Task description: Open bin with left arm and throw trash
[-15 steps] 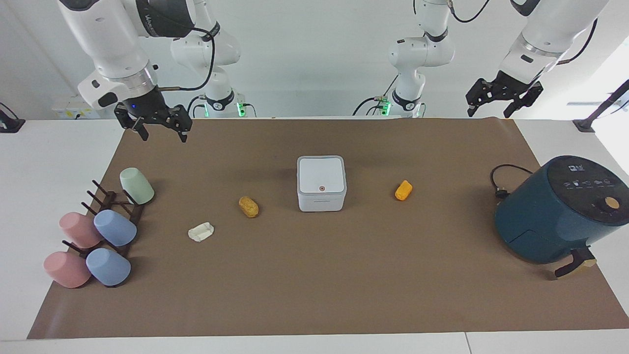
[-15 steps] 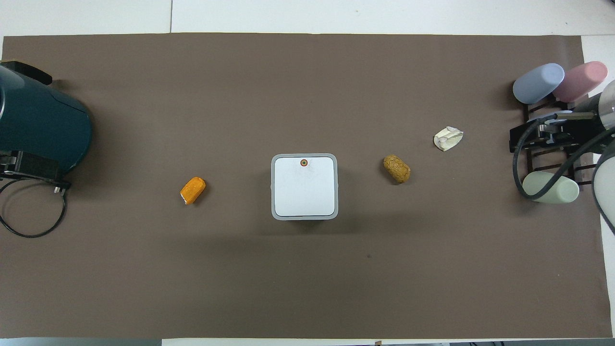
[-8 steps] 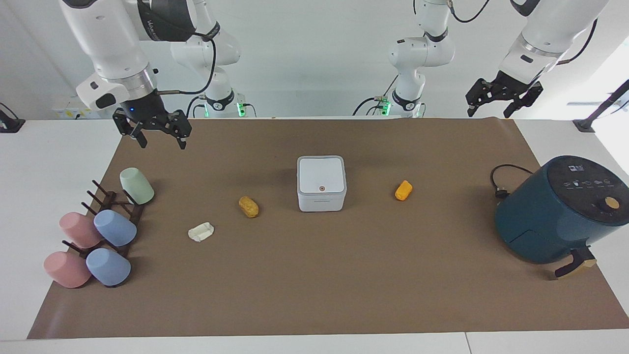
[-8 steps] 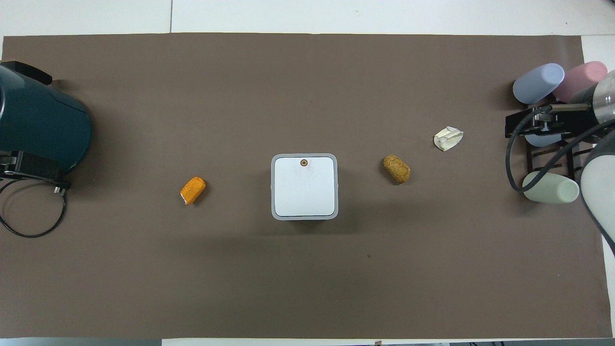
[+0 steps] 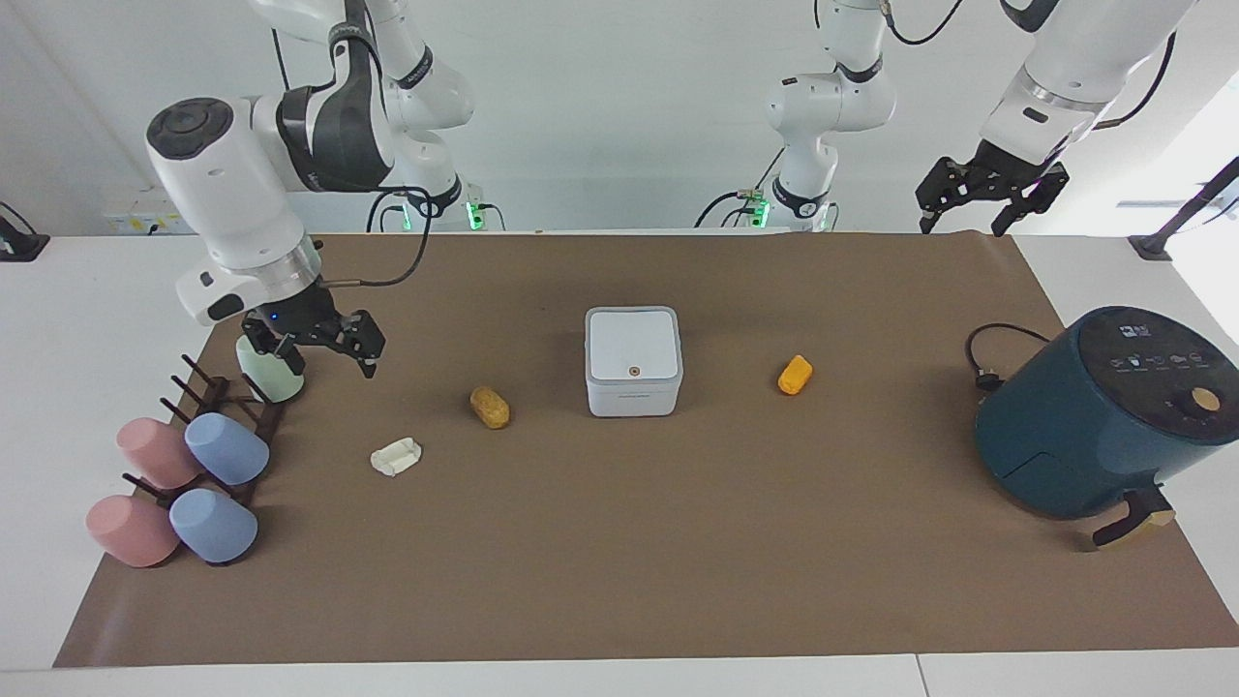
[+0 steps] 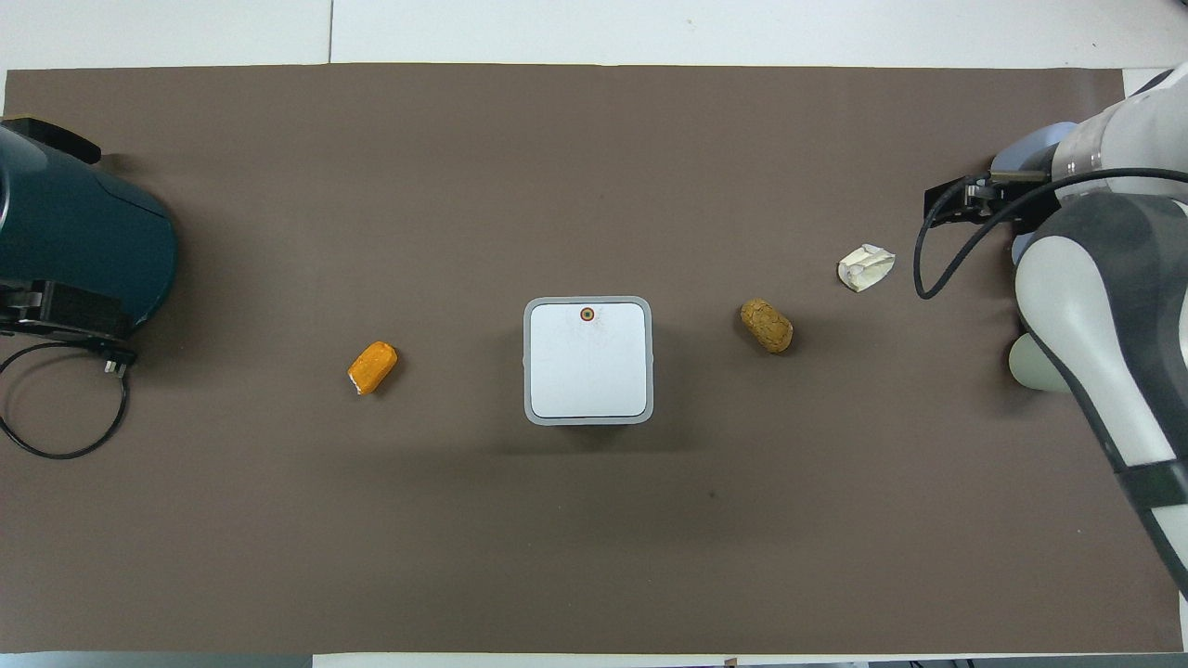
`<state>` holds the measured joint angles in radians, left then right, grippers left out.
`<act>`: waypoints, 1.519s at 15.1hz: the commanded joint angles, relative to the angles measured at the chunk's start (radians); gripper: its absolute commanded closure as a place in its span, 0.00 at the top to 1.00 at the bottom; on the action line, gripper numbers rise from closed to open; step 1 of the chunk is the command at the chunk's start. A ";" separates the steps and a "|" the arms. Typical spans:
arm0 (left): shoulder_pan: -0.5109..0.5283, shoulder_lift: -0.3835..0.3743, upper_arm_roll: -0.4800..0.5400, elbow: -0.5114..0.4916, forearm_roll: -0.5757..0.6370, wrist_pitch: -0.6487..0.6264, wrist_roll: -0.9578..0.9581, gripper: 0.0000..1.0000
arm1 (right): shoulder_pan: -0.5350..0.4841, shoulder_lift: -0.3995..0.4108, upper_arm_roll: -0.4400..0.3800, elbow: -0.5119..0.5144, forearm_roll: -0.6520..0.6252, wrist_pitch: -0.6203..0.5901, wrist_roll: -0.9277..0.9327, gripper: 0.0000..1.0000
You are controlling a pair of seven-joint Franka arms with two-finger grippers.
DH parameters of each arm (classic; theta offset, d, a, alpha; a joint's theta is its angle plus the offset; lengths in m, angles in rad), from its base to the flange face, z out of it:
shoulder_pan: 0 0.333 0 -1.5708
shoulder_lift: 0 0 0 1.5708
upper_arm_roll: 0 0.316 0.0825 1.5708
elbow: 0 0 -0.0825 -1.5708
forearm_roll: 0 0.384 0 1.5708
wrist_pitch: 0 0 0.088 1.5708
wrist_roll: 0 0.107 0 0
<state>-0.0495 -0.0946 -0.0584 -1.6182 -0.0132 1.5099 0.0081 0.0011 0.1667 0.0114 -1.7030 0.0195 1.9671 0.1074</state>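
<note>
The white square bin (image 5: 632, 360) (image 6: 587, 360) stands mid-mat with its lid down and the round button (image 6: 587, 314) showing. Toward the right arm's end lie the golden-brown lump (image 5: 490, 407) (image 6: 767, 326) and, past it, the crumpled paper wad (image 5: 396, 456) (image 6: 865, 267). An orange lump (image 5: 795, 375) (image 6: 372, 366) lies beside the bin toward the left arm's end. My right gripper (image 5: 329, 363) (image 6: 951, 204) hangs open and empty over the mat between the cups and the paper wad. High over the mat's end by the air fryer, my left gripper (image 5: 961, 225) is open and empty.
A dark teal air fryer (image 5: 1103, 411) (image 6: 79, 237) with a looped cord stands at the left arm's end. A dark rack (image 5: 218, 407) with pink, blue and green cups (image 5: 266, 373) sits at the right arm's end.
My right arm has swung down and out over the table, its gripper dropping from over the cup rack toward the paper wad. The left gripper has hardly moved.
</note>
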 commanded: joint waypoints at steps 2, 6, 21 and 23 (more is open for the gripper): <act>-0.200 0.054 0.005 -0.035 -0.005 0.142 -0.291 0.77 | -0.018 0.068 0.007 -0.027 0.022 0.137 -0.061 1.00; -0.363 0.206 0.005 0.009 -0.079 0.304 -0.575 0.00 | -0.026 0.131 0.007 -0.073 0.022 0.232 -0.126 1.00; -0.561 0.404 0.000 -0.045 -0.139 0.579 -0.743 0.00 | -0.004 0.205 0.009 -0.251 0.022 0.400 -0.213 1.00; -0.576 0.404 0.000 -0.060 -0.149 0.601 -0.744 0.00 | -0.004 0.205 0.009 -0.251 0.022 0.409 -0.209 1.00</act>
<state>-0.5938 0.3211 -0.0737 -1.6440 -0.1363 2.0699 -0.7256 -0.0010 0.4003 0.0175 -1.9213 0.0209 2.3605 -0.0729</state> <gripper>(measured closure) 0.991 0.000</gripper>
